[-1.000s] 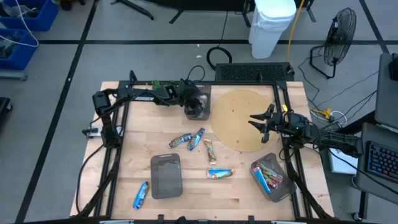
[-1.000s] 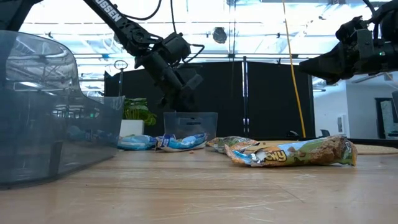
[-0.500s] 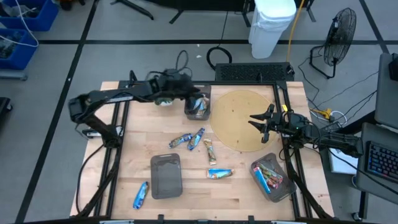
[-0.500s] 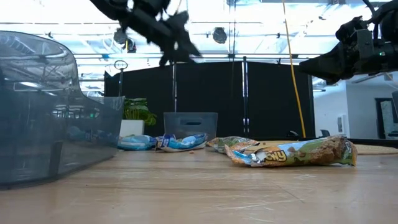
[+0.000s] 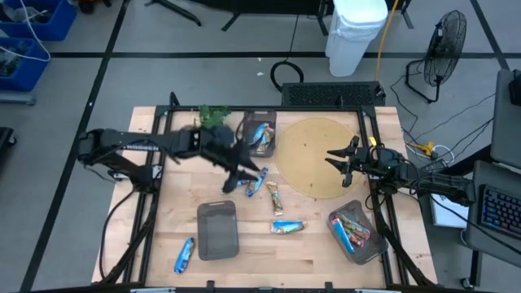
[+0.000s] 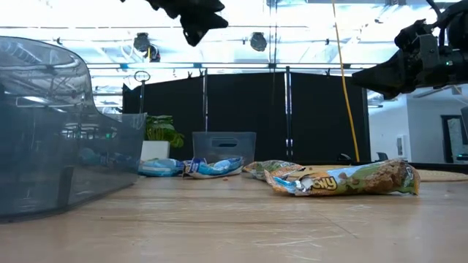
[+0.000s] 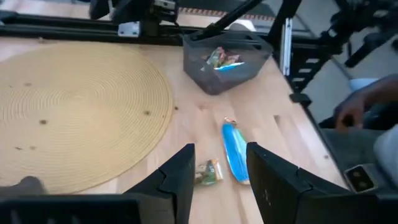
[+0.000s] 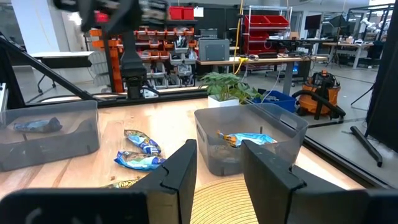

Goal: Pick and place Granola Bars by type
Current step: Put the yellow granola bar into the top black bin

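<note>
Granola Bars (image 5: 256,181) lie beneath the empty, parted left claw (image 5: 244,175)

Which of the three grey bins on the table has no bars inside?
The bin near the front edge, left of centre, has none. The bin at the back edge holds blue bars, and the bin at the front right holds several mixed bars.

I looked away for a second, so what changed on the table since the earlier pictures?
The left gripper swung from the far bin, now holding blue bars, back over the loose bars mid-table, empty and open. The right gripper stayed open over the round mat; bins and loose bars did not move.
</note>
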